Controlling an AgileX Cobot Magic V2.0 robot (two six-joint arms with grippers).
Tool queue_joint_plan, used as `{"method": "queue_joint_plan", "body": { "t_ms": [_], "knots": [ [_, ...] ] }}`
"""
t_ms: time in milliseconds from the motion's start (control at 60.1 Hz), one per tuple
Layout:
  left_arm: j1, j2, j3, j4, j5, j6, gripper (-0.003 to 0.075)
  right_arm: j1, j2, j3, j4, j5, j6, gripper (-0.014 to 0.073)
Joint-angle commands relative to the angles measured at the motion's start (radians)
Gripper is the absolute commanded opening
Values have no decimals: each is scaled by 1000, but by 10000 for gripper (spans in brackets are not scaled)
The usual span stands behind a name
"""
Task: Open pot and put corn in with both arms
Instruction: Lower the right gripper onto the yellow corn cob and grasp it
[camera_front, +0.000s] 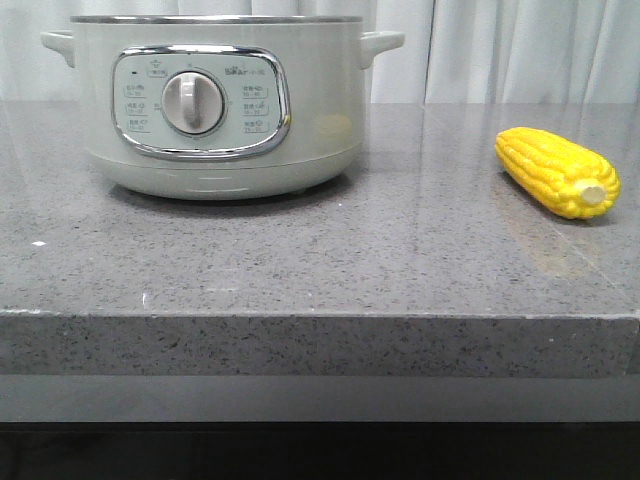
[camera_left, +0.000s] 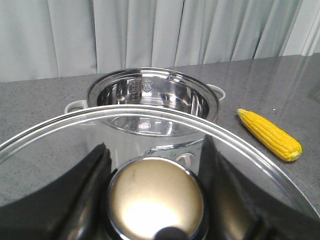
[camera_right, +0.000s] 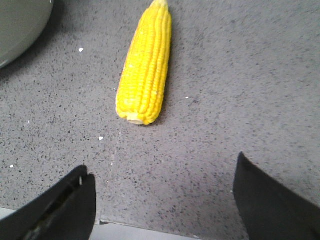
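Observation:
The pale grey-green pot (camera_front: 215, 105) stands at the back left of the counter, its dial facing me. In the left wrist view the pot (camera_left: 150, 97) is open, its steel inside bare. My left gripper (camera_left: 156, 167) is shut on the round knob (camera_left: 156, 202) of the glass lid (camera_left: 250, 150) and holds the lid up, in front of the pot. The yellow corn (camera_front: 557, 171) lies on the counter to the right; it also shows in the left wrist view (camera_left: 270, 134). My right gripper (camera_right: 162, 192) is open and empty above the counter's front edge, short of the corn's stub end (camera_right: 145, 67).
The grey speckled counter (camera_front: 320, 260) has its front edge close to the right gripper's fingers (camera_right: 60, 207). Pale curtains (camera_front: 500, 50) hang behind the counter. Neither arm shows in the front view.

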Motion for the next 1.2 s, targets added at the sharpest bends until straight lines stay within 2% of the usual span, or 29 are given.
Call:
{"method": "queue_joint_plan", "body": {
  "t_ms": [0, 599, 898, 1181],
  "knots": [
    [1, 0, -32, -19, -144, -2, 186, 6, 87, -85, 23, -23, -7, 582],
    [1, 0, -32, -19, -140, -2, 186, 6, 610, -410, 85, 3, -7, 582],
    [1, 0, -32, -19, -140, -2, 186, 6, 770, -521, 114, 68, -12, 582],
    [1, 0, -32, -19, -140, -2, 186, 6, 844, -578, 165, 167, -60, 576]
  ]
}}
